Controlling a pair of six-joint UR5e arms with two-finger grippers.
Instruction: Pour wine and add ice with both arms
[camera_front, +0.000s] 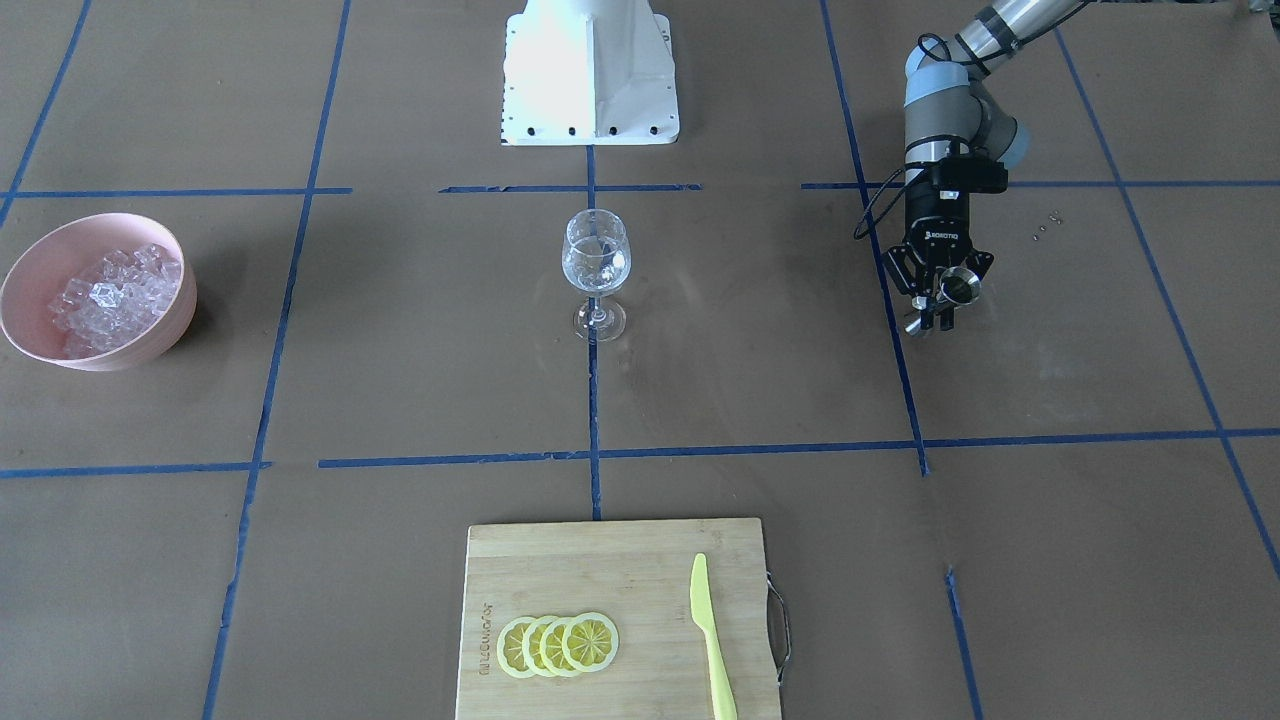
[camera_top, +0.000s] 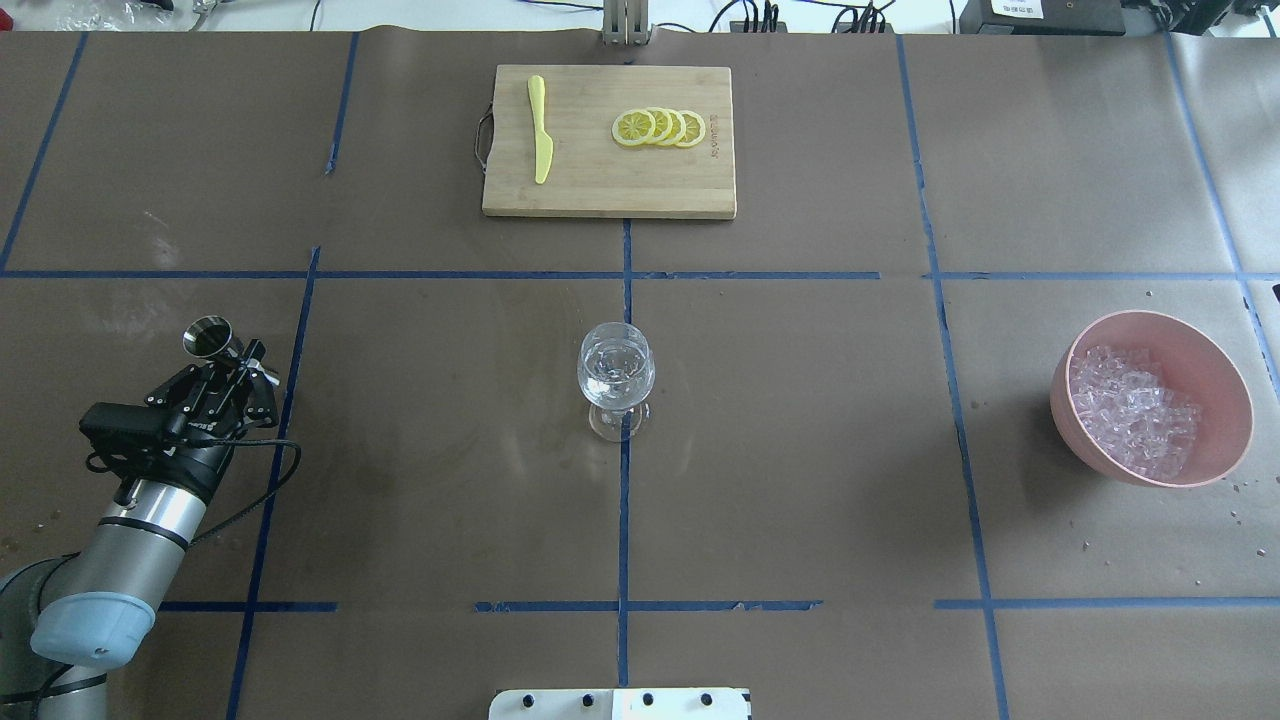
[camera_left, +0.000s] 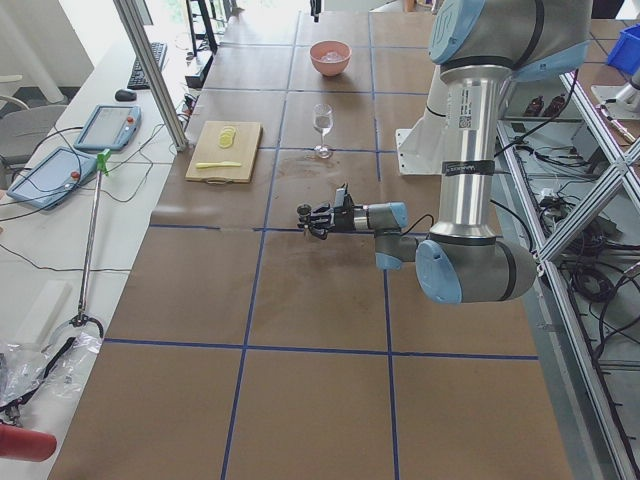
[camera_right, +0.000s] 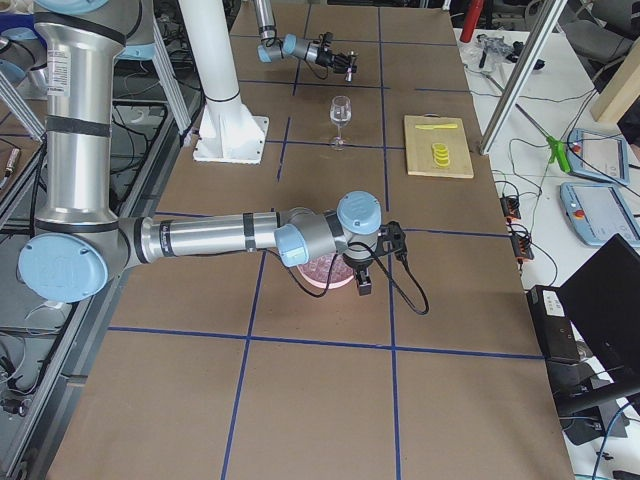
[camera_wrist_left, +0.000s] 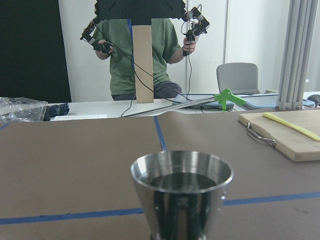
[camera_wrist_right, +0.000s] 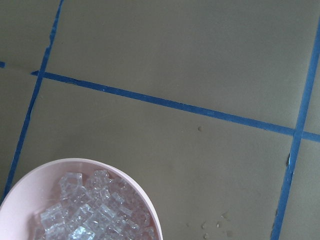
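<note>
The left gripper (camera_top: 243, 360) pinches a steel jigger (camera_top: 206, 338), with the wine glass (camera_top: 616, 380) well apart to its right. Whether the right gripper (camera_right: 362, 276) is spread cannot be told; it hangs near the ice (camera_top: 1135, 415).

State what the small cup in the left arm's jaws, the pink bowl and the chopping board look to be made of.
The cup looks like metal, probably stainless steel: its polished silver wall shows reflections. The bowl is likely matte plastic or a similar composite: opaque, even pink, no glare. The board is wood or bamboo with an unvarnished look: pale strips with grain.

The left hand (camera_front: 932, 318) reads ROBOTIQ (the cutting board's (camera_front: 600, 570) engraving is unreadable).
</note>
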